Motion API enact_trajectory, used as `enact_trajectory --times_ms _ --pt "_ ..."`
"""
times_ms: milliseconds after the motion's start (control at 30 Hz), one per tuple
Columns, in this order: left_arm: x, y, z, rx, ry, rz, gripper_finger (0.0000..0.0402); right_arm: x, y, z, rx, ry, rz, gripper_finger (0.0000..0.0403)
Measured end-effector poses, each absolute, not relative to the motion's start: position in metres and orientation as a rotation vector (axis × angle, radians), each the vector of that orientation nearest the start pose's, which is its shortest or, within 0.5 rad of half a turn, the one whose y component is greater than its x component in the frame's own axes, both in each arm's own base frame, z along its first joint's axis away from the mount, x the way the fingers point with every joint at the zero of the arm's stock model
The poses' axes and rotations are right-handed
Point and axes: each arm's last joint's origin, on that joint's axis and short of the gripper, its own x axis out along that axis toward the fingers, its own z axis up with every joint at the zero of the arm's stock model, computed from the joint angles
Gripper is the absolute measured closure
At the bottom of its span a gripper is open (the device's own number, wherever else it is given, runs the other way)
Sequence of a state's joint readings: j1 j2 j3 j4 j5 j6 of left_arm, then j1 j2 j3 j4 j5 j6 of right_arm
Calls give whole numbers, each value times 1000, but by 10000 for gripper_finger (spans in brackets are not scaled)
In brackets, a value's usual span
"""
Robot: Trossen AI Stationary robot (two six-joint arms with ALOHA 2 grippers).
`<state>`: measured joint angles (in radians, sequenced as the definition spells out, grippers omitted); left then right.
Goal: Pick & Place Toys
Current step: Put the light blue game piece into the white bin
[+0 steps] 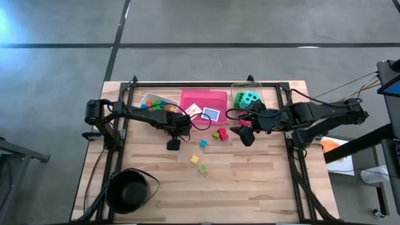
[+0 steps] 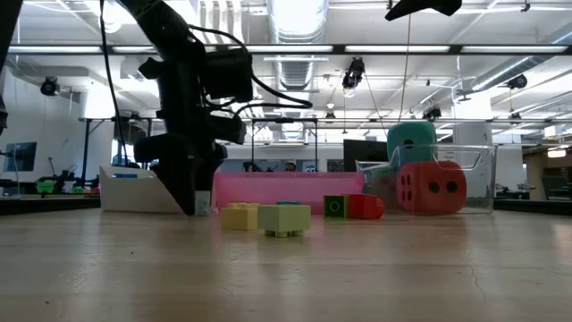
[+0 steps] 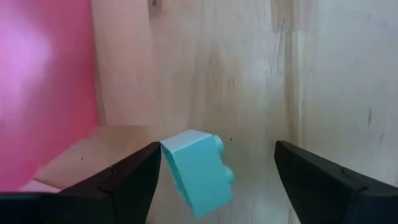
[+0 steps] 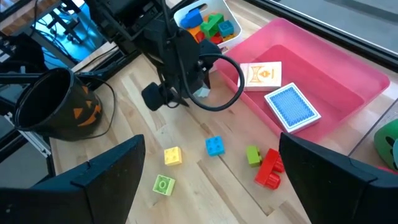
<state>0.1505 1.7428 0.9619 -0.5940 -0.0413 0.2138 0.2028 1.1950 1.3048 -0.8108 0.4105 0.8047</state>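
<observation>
Sorting looks partly done, judged from how things lie around the pink tray (image 1: 204, 95). Two cards (image 4: 275, 92) already rest inside the pink tray. A heap of small bright blocks (image 4: 210, 23) fills the white tray (image 1: 149, 98) just beside it, and the green die (image 1: 248, 99) sits in the clear tray (image 1: 236, 90) on the pink tray's other side, with a teal die (image 2: 411, 141) there too in the low view. A red die (image 2: 431, 188) shows by the clear tray, but whether inside or just in front I cannot tell.

Left on the counter (image 1: 250, 181), out in front of the pink tray: a red block (image 4: 269, 168) and a green block (image 4: 252, 155) touching or nearly so, a blue block (image 4: 214, 146), a yellow block (image 4: 173, 155) and a pale green block (image 4: 163, 184).

Near the pink tray's front corner the left tool (image 3: 214, 171) stands low with its fingers apart around a light teal block (image 3: 200, 171); the block is tilted and lies against one finger, not clamped. The right tool (image 1: 245, 135) hangs above the loose blocks, fingers spread wide and empty. A black bowl (image 1: 127, 189) sits well apart, unused.
</observation>
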Motion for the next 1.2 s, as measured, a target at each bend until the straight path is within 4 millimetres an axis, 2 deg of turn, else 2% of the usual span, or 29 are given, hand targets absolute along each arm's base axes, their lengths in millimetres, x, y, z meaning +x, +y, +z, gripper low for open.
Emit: enact_trajectory --times_ms 300,533,667,933,1200 --pt "296 46 139 102 1388 14 159 230 35 375 559 545 -451 41" --pt "296 46 138 89 1392 23 250 230 35 375 561 544 -452 41" --pt "295 45 138 26 1397 52 309 230 35 375 562 544 -452 41" --pt "293 41 143 -46 1385 80 309 230 35 375 559 544 -451 41" --pt "291 37 160 -187 1310 103 309 230 35 375 559 544 -452 41"
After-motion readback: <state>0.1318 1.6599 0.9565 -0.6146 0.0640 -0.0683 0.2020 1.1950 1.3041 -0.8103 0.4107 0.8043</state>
